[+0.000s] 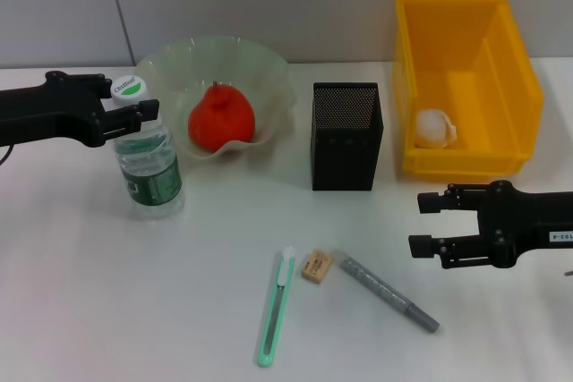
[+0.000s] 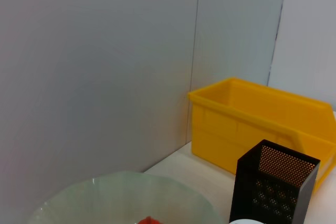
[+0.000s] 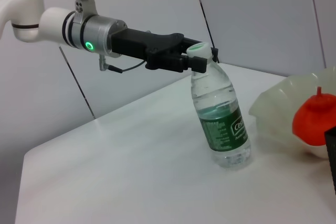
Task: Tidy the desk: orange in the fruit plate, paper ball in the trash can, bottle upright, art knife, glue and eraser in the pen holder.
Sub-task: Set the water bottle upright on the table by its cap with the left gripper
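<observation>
The water bottle (image 1: 149,167) stands on the table, leaning slightly, with its white-green cap on top. My left gripper (image 1: 136,106) is shut on its neck just under the cap; the right wrist view shows this too (image 3: 198,62). The orange (image 1: 221,118) lies in the glass fruit plate (image 1: 269,73). The paper ball (image 1: 434,127) lies in the yellow bin (image 1: 515,78). The green art knife (image 1: 276,306), the eraser (image 1: 316,266) and the grey glue stick (image 1: 389,292) lie on the table in front of the black mesh pen holder (image 1: 347,136). My right gripper (image 1: 426,224) is open and empty, right of the glue stick.
The pen holder stands between the fruit plate and the yellow bin. The left wrist view shows the bin (image 2: 262,124), the pen holder (image 2: 273,187), the plate's rim (image 2: 126,192) and the grey wall behind the table.
</observation>
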{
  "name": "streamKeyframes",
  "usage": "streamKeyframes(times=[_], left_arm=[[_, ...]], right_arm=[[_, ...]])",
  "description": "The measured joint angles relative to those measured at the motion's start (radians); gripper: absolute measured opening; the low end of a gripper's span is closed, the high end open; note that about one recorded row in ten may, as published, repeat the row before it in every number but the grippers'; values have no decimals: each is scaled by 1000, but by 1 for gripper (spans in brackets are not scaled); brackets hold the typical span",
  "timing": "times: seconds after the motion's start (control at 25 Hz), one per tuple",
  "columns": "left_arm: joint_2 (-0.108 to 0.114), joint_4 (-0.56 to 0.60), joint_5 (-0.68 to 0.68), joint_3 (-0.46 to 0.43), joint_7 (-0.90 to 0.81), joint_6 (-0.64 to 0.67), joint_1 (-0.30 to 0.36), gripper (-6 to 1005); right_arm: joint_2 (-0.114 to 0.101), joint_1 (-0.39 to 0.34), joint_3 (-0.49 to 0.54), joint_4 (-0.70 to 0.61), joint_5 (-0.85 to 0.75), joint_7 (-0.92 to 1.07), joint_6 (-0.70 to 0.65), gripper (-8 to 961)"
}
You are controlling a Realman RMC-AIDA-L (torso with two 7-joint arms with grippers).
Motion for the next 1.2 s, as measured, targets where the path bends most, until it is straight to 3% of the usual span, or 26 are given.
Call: streamKeyframes(times=[1.2], left_arm=[[-4, -7, 22, 10, -14, -23, -9, 482]], right_arm=[[0, 6, 0, 0, -2, 9, -2, 788]])
